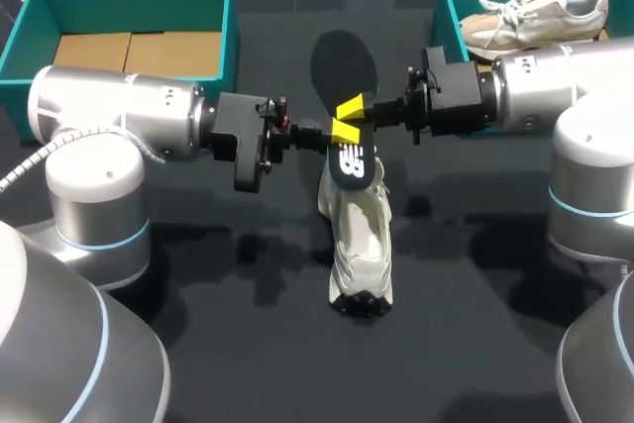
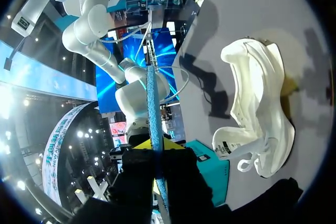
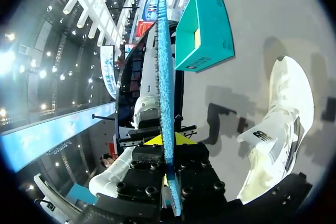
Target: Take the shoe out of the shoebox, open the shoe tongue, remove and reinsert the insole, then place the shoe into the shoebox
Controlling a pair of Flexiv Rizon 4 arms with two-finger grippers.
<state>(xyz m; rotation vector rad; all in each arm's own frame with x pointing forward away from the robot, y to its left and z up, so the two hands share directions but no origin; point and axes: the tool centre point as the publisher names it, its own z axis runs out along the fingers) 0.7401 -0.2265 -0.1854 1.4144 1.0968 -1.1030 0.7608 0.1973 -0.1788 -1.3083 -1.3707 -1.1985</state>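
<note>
Left gripper point(image 2: 156, 148) and right gripper point(image 3: 167, 142) both clamp the insole point(image 1: 344, 66) above the shoe point(image 1: 362, 245).
Each pinches one edge from its own side, and the white shoe stands unheld directly below. Likely risks: arms moving out of step could twist the insole out of one grip, or a skewed descent could snag it on the shoe's collar, folding it or tipping the shoe.

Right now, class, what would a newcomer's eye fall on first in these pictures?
The black insole, held in mid-air by the left gripper and right gripper from opposite sides. Under it lies a white shoe on the dark table; a beige sneaker sits in the teal shoebox at far right.
</note>
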